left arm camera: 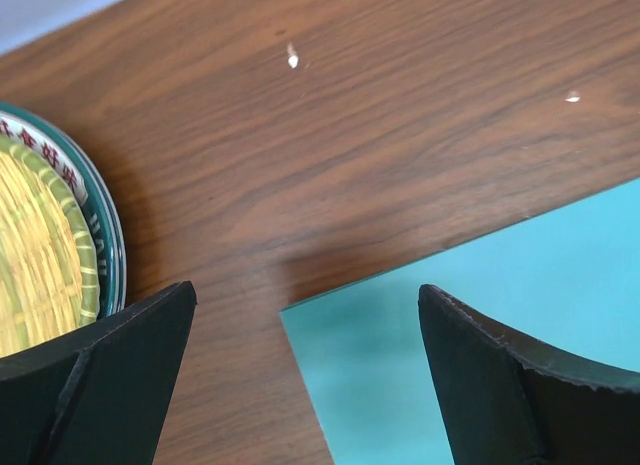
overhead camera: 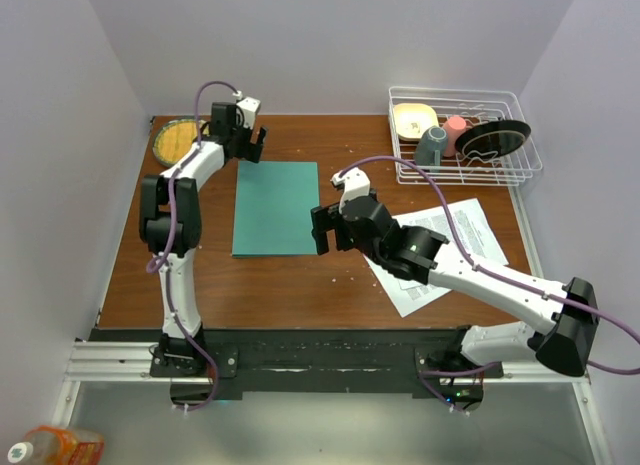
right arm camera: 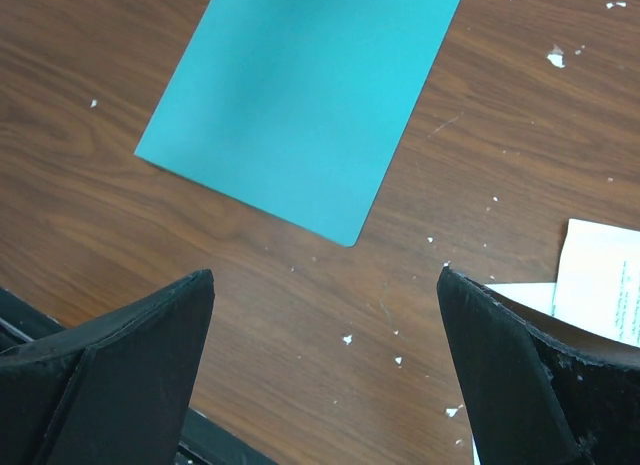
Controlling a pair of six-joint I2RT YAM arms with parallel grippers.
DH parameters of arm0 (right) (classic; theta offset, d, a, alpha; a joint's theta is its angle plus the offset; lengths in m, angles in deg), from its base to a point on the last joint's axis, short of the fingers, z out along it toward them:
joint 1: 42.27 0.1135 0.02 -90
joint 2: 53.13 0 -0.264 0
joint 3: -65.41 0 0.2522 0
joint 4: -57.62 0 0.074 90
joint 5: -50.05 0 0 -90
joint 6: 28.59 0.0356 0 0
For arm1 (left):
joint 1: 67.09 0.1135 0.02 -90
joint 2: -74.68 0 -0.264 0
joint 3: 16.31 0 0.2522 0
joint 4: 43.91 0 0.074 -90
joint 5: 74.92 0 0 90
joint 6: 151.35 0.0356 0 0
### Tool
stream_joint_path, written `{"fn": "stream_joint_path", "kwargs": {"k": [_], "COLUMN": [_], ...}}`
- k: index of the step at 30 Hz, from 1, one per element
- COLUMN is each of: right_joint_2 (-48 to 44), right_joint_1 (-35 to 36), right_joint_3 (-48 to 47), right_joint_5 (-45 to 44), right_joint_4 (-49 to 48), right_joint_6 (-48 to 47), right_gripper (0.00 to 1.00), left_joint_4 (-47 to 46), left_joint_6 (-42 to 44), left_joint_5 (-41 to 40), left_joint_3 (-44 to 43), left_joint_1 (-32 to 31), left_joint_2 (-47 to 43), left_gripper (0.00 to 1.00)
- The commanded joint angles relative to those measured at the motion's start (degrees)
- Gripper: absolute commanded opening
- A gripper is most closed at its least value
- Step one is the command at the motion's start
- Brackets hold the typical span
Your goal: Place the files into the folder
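Near the flat folder, left tool and right tool hang spread, empty; pinching the floppy files could crumple them.

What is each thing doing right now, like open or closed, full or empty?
folder: closed, lying flat
files: on the table, outside the folder
left gripper: open, empty
right gripper: open, empty
dish rack: holding dishes

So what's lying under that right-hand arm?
White printed files lie on the table beneath the right arm. The arm covers their middle, so how many sheets there are cannot be told.
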State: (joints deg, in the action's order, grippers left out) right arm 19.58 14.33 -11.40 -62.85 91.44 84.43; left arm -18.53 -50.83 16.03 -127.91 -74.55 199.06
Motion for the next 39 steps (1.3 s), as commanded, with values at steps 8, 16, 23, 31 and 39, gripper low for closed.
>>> {"fn": "stream_joint_path", "kwargs": {"k": [8,16,23,31,39], "right_joint_2": [0.42,0.68,0.86,6.91,18.34], "right_joint_1": [1.76,5.97,8.53,8.53,8.62], "right_joint_3": [2.22,7.93,11.45,11.54,7.59], "right_joint_5": [-3.91,-3.30,-1.28,2.41,7.95], "right_joint_4": [-1.86,-2.30,-4.05,-9.24,-13.90], "right_joint_6": [4.13,5.45,7.99,6.86,5.89], "right_gripper": [0.98,0.97,0.96,0.96,0.92], "left_joint_4": [3.67,2.45,4.73,3.77,2.98], "left_joint_6": [-1.56,-0.68,-0.86,0.38,-2.08], "left_joint_5": [8.45,9.07,11.96,11.97,11.88], "left_joint_3": [0.37,1.51,-1.47,6.25,16.44], "left_joint_1": [2.01,2.10,2.01,2.01,2.01], "left_joint_2": [1.30,2.27,6.31,1.40,-6.68], "left_gripper": [1.00,1.00,0.97,0.94,0.89]}}
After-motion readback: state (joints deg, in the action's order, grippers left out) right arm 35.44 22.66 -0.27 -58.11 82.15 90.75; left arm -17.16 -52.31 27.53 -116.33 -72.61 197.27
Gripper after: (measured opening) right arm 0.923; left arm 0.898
